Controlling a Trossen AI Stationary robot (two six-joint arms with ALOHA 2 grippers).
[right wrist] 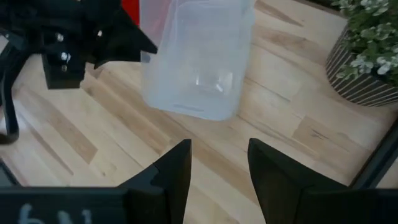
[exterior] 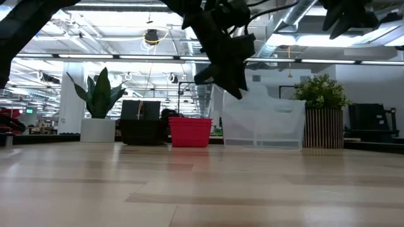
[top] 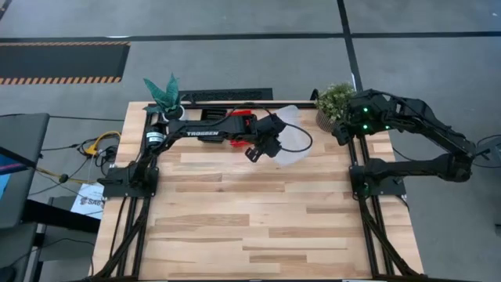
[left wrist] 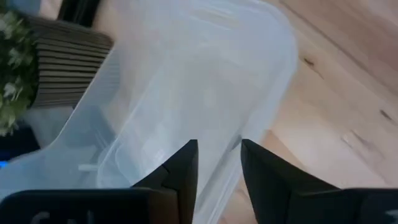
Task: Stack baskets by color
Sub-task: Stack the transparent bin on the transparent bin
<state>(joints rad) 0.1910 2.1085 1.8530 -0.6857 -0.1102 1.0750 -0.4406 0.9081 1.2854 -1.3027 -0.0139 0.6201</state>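
A clear basket (top: 296, 135) sits at the table's far middle, also in the low view (exterior: 265, 123) and the right wrist view (right wrist: 196, 56). My left gripper (top: 262, 147) reaches from the left to its left side and is closing on it. A red basket (top: 244, 123) and a black basket (exterior: 140, 123) stand to its left by the far edge, each on its base. My right gripper (right wrist: 217, 165) hangs open and empty, high over the table's far right by the bushy plant. My left gripper has the clear basket's rim (left wrist: 229, 180) between its two fingers, at the basket's left side. The fingers slant down at it from the table's left. The basket's lower edge (exterior: 262, 146) is at table level; whether it rests there I cannot tell.
A bushy plant in a ribbed pot (top: 335, 102) stands at the far right, just beyond the clear basket. A spiky-leaved plant in a white pot (top: 163, 94) stands at the far left. The near wooden table (top: 258, 227) is bare boards.
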